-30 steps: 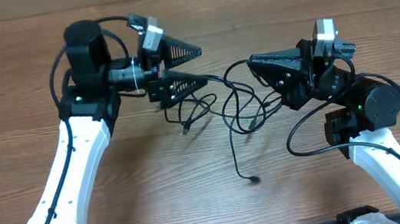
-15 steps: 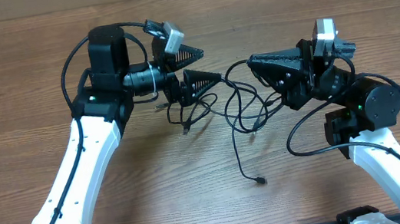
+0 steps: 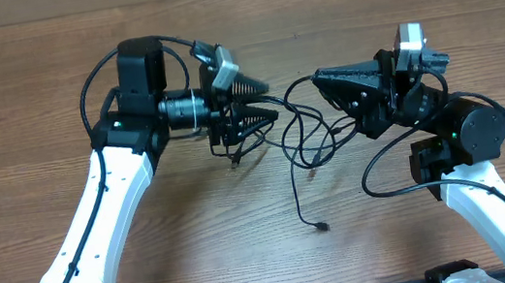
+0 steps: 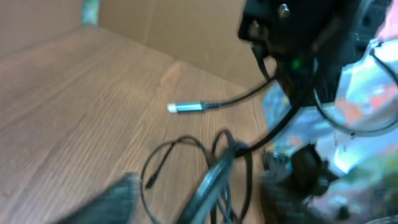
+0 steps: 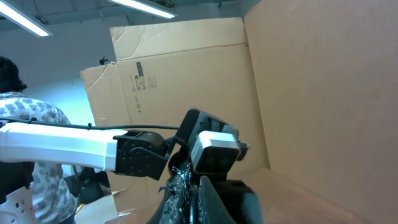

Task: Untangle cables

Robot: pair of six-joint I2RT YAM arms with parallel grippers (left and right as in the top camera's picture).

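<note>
Overhead view: your cables (image 3: 303, 140) hang in a loose tangle in the air between the two arms, with one plug end (image 3: 320, 226) trailing off on the near side of the tangle. Your left gripper (image 3: 269, 98) is at the tangle's left edge, jaws narrow with a gap showing and strands right at the tips; can't tell if any is pinched. Your right gripper (image 3: 319, 79), at the tangle's upper right, is closed with a strand running into its tip.
</note>
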